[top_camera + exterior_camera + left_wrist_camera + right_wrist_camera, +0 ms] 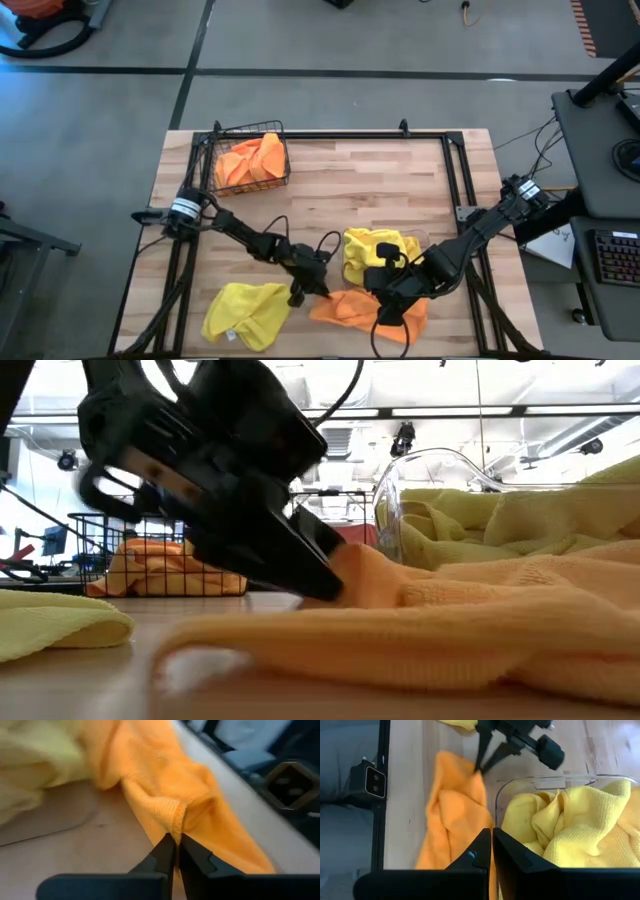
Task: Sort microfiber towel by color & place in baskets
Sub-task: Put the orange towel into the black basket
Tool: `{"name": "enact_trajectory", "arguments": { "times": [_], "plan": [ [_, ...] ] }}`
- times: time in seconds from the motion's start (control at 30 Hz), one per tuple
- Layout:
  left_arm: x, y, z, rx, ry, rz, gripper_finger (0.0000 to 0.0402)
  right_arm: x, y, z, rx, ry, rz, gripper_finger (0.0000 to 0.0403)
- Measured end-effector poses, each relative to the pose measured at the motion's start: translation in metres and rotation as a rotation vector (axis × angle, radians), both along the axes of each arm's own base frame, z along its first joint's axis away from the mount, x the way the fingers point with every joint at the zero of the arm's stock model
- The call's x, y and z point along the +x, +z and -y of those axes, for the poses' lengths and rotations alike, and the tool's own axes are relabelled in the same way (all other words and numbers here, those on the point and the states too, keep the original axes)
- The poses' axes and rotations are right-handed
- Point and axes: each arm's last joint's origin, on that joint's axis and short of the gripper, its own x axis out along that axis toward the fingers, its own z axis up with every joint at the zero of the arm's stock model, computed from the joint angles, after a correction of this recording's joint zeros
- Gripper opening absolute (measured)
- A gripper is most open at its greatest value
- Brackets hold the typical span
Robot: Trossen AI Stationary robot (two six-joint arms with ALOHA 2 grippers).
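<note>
The left tool (318,285), low and centre in the high view, has its fingers pinched together on a folded edge of the orange towel (352,308), which lies crumpled on the worktop (370,190) at bottom centre. The right tool (392,300) hangs over the same towel's right part, fingers closed with nothing between them.

The pinch takes only a thin hem, so the soft cloth may slip out on lifting. The towel also lies against the clear bin (560,782), which holds yellow towels (570,825); dragging could nudge the bin or snag a yellow one, and the two arms are close enough to collide.

The cloths are plush, finely looped and limp. The wire basket (247,160), upper left, holds orange cloths; a loose yellow towel (245,312) lies at lower left.
</note>
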Motion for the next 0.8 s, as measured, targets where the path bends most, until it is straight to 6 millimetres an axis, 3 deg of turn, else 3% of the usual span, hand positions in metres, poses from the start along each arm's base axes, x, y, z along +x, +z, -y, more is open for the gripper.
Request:
{"name": "enact_trajectory", "arguments": {
  "times": [0.2,0.43,0.6,0.8],
  "plan": [
    [-0.010,0.034,0.001,-0.052,-0.131,0.074,0.0001,0.000,0.000,0.000,-0.001,0.000,0.000,0.0012],
    [-0.047,0.094,-0.011,-0.032,-0.118,0.279,0.0000,0.000,0.000,0.000,-0.006,0.006,0.002,0.0012],
    [-0.084,0.141,-0.028,0.013,0.084,0.455,0.0000,0.000,0.000,0.000,-0.021,0.004,0.011,0.0012],
    [-0.129,0.181,-0.050,0.116,0.372,0.614,0.0000,0.000,0.000,0.001,-0.036,0.004,0.018,0.0012]
  ]
}}
